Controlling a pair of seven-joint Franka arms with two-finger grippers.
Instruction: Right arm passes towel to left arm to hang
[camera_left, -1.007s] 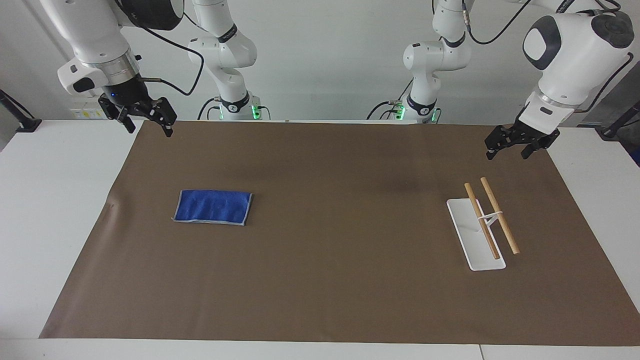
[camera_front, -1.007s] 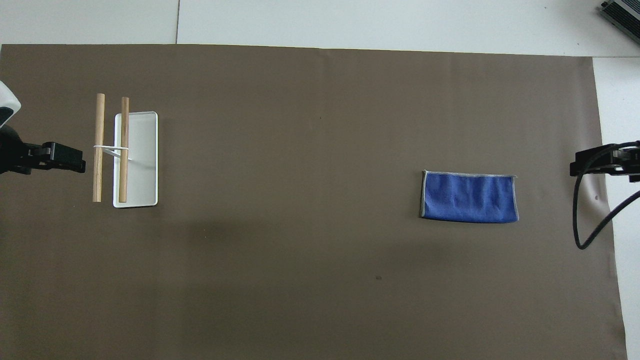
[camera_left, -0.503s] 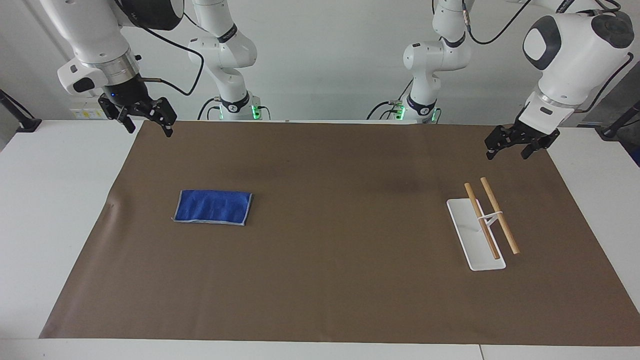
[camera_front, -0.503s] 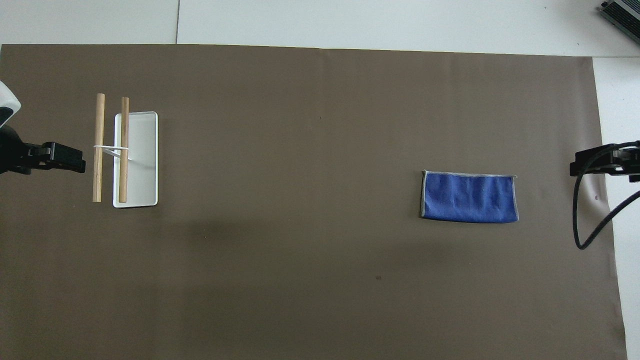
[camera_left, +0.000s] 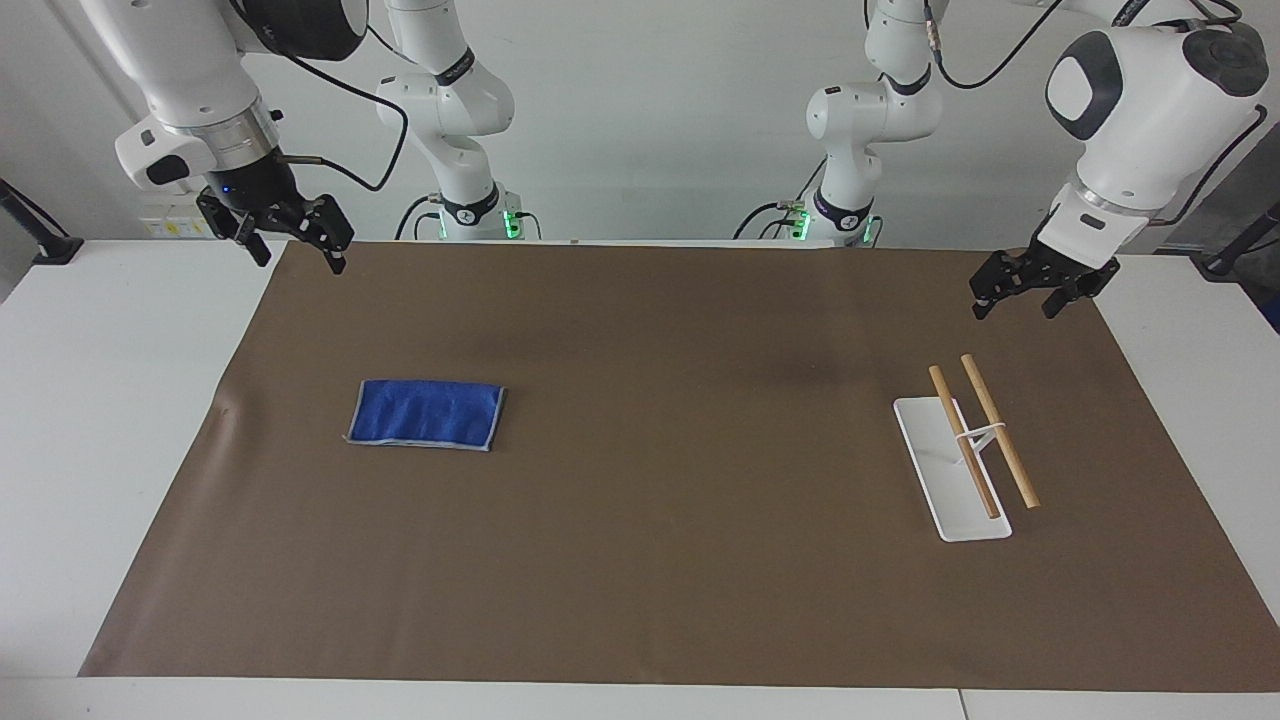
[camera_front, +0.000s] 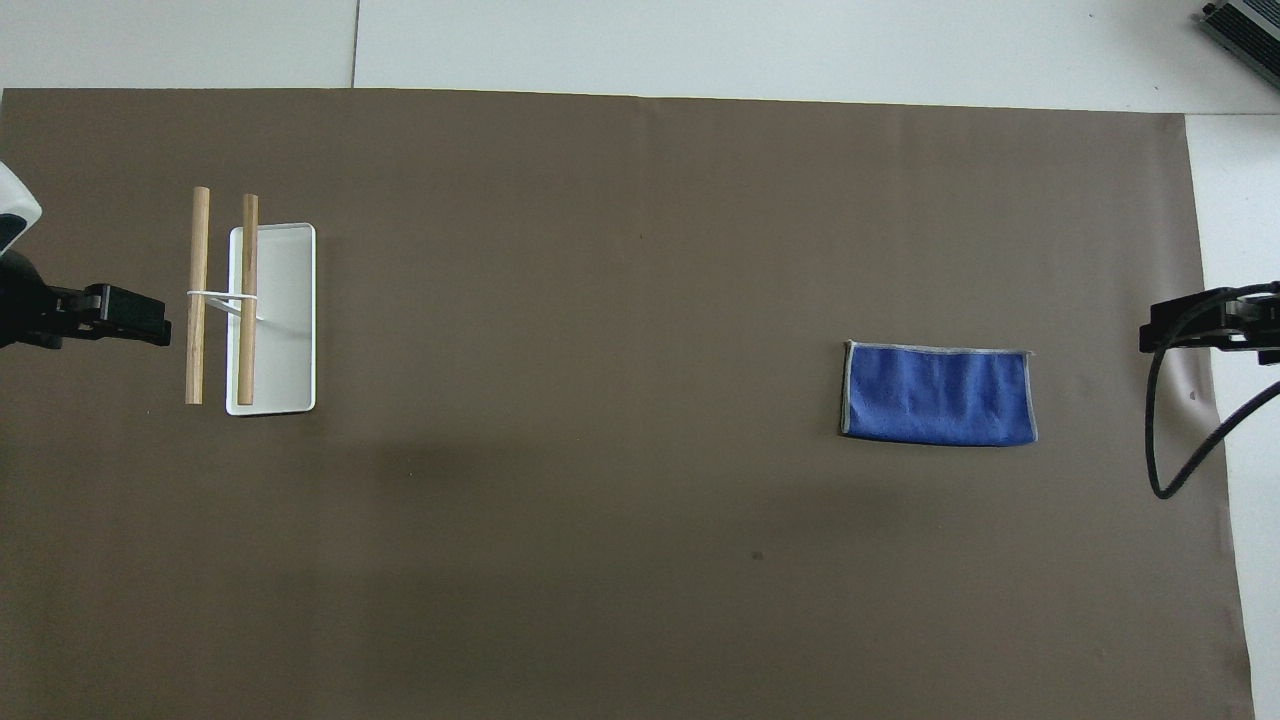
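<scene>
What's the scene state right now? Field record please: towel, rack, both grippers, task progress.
towel: folded flat on the brown mat, toward the right arm's end
rack: white tray with two wooden bars, toward the left arm's end, nothing hung on it
right gripper: raised over the mat's edge, fingers open, empty
left gripper: raised over the mat's edge near the rack, fingers open, empty
progress: towel not yet picked up

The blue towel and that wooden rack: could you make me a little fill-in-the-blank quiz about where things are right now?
1. The towel lies folded flat on the ____ mat.
2. The rack has ____ wooden bars.
3. The right gripper holds ____.
4. The rack stands toward the ____ arm's end of the table, under the left gripper.

Answers: brown; two; nothing; left
</scene>
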